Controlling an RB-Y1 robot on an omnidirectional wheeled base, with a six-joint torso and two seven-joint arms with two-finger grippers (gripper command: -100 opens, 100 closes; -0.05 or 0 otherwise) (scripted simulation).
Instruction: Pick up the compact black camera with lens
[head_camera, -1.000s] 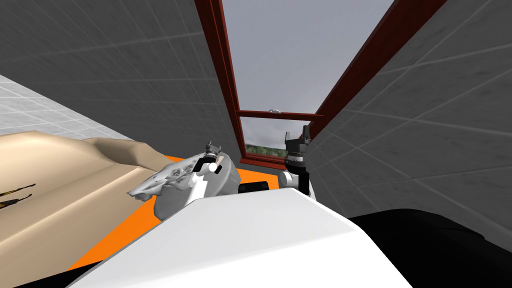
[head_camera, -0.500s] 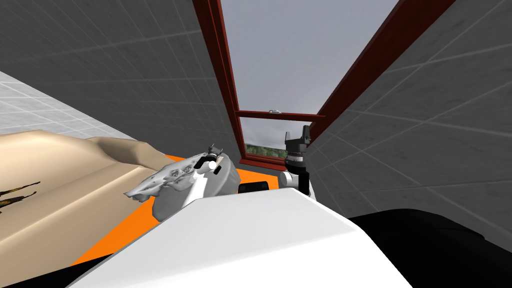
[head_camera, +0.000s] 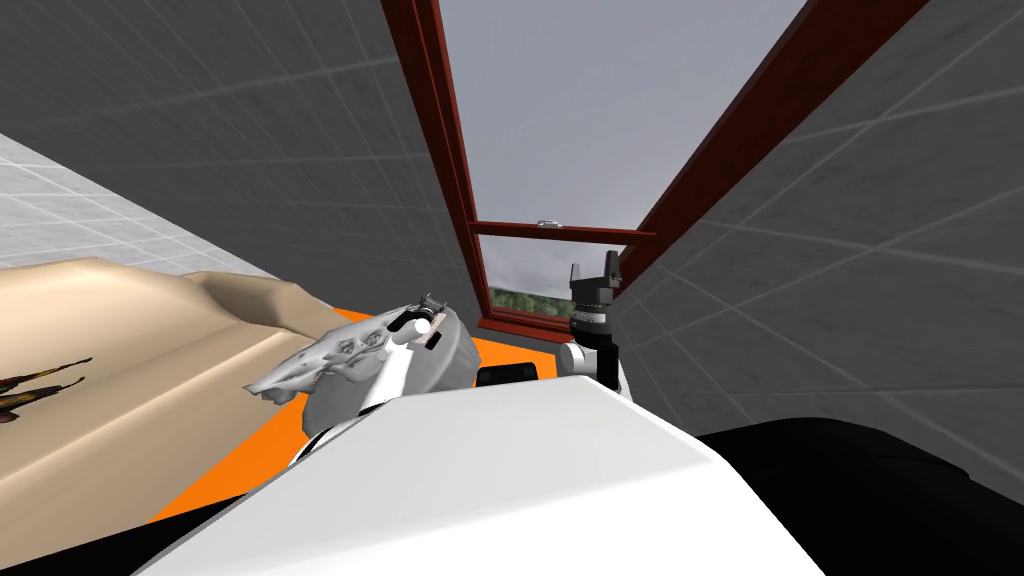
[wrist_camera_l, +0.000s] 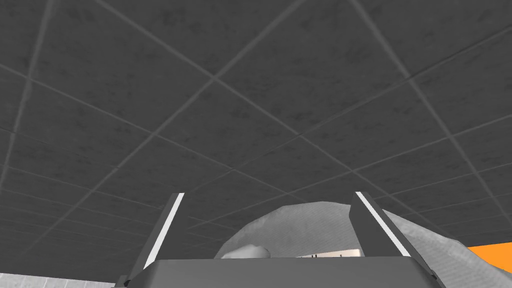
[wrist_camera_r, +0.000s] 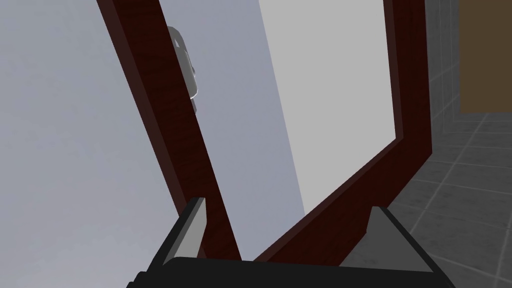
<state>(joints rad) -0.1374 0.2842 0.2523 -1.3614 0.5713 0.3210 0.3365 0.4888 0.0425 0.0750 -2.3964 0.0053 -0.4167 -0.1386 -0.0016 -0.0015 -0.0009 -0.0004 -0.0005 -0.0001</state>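
Observation:
A small black object (head_camera: 508, 375) lies on the orange surface (head_camera: 240, 450) just beyond my chest; I cannot tell whether it is the camera. My left gripper (head_camera: 431, 299) hangs over a grey rounded mass (head_camera: 445, 362). In the left wrist view the left gripper (wrist_camera_l: 267, 195) is open, nothing is between its fingers, and the grey mass (wrist_camera_l: 310, 230) bulges just past them. My right gripper (head_camera: 592, 265) is raised beside the window, and the right wrist view shows this gripper (wrist_camera_r: 288, 204) open and holding nothing.
A pale lumpy object (head_camera: 320, 362) leans against the grey mass. A beige cushioned piece (head_camera: 120, 360) spreads to the left with a dark streaked thing (head_camera: 30, 388) on it. Dark tiled walls and a red-framed window (head_camera: 470, 230) close in ahead.
My left forearm has pushed a little further forward and its gripper has tipped slightly rightward over the grey mass. The head camera has shifted a touch. The right arm is still.

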